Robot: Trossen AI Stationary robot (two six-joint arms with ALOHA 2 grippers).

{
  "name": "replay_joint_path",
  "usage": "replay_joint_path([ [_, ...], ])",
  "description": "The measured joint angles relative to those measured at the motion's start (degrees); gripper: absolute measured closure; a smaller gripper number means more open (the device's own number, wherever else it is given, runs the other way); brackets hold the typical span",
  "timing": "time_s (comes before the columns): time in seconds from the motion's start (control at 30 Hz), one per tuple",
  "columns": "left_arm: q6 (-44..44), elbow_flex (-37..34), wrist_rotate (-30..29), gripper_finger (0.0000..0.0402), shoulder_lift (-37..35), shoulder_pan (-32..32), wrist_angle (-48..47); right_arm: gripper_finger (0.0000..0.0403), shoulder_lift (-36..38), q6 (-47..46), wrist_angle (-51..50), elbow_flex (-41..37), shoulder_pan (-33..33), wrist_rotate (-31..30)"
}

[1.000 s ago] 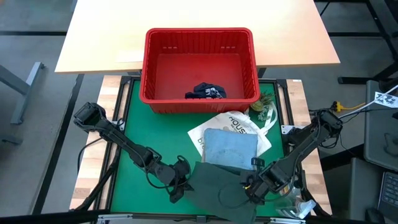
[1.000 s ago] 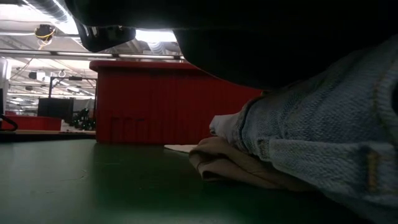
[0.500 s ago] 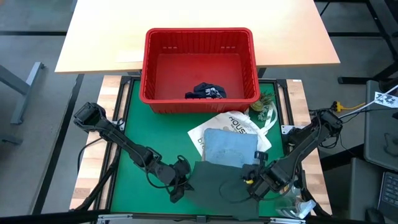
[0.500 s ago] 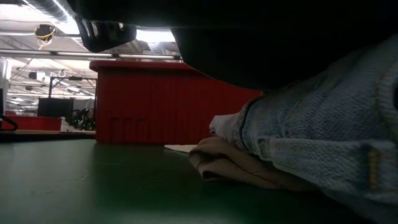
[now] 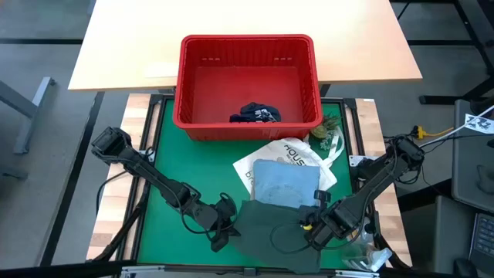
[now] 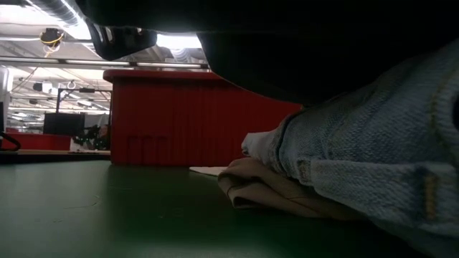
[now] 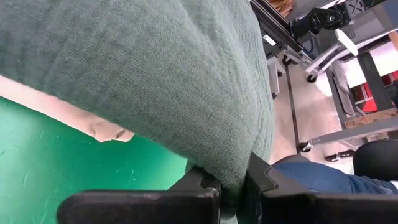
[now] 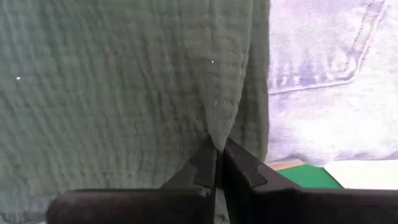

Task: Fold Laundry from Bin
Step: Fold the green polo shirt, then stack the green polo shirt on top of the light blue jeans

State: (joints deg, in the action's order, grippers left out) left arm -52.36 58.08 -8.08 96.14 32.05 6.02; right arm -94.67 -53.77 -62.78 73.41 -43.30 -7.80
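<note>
Claws both pinch the dark green garment point(image 5: 270, 232) at the desk's point(image 5: 170, 154) six o'clock edge: left claw point(image 5: 225, 229) at its nine o'clock side, right claw point(image 5: 310, 226) at three. Red bin point(image 5: 247, 46) stands at twelve.

Counting across the views, what is showing:

- Bins: one red bin point(image 5: 247, 79), sitting at the far end of the green mat.
- Garments inside it: one, navy shorts point(image 5: 255, 115).
- Garments lying out on the mat: three, namely one dark olive-green garment point(image 5: 270, 234), one light blue denim piece point(image 5: 284, 182), and one beige garment point(image 6: 272, 192) peeking from beneath the denim.
- Tote bags: one white tote bag point(image 5: 287, 151).
- Arms working: two.
- Grippers: two, left gripper point(image 5: 224, 229) and right gripper point(image 5: 310, 228).
</note>
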Motion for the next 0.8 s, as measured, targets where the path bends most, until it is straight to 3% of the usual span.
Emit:
replay_joint_path([
  [0.17, 0.00, 0.00, 0.00, 0.0391, 0.00, 0.00, 0.00, 0.0361, -0.04, -1.35, -0.37, 0.00, 1.65, 1.87],
  [0.53, 0.02, -0.02, 0.00, 0.0391, 0.00, 0.00, -0.02, 0.0214, -0.11, -0.40, -0.89, 0.00, 5.35, 2.02],
  [0.8, 0.04, -0.02, 0.00, 0.0391, 0.00, 0.00, -0.02, 0.0199, -1.36, 2.76, 0.39, -0.02, 8.81, 5.14],
])
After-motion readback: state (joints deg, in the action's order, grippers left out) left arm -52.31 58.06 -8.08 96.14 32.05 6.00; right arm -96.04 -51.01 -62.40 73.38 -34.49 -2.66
